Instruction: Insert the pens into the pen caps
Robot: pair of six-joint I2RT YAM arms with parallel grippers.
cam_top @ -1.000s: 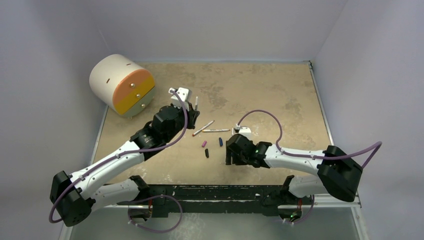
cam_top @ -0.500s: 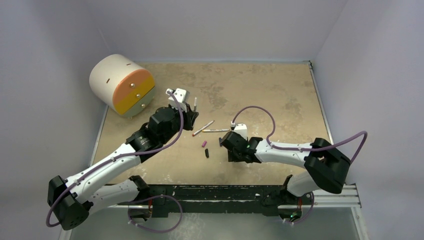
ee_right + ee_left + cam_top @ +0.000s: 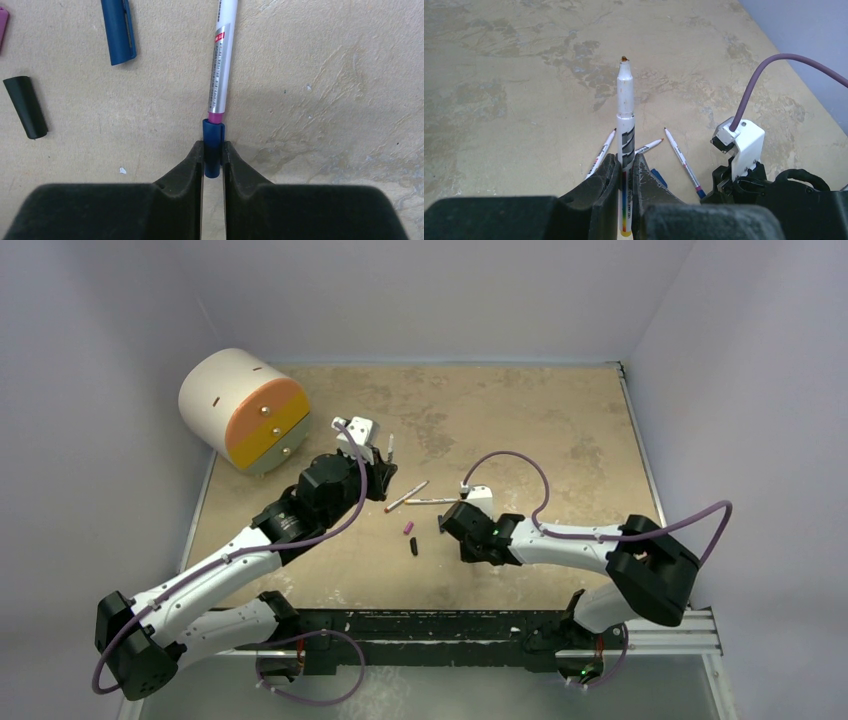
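Top view: my left gripper point(image 3: 385, 468) sits beyond the black cap point(image 3: 413, 546), and my right gripper point(image 3: 452, 524) is just right of it. Left wrist: my jaws clamp an orange-tipped pen point(image 3: 625, 100) upright. Right wrist: my jaws pinch a blue cap point(image 3: 213, 132), its mouth meeting a magenta-ended pen point(image 3: 220, 60).

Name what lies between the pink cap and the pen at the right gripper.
In the right wrist view, a loose dark blue cap lies between the pink cap and that pen, touching neither.
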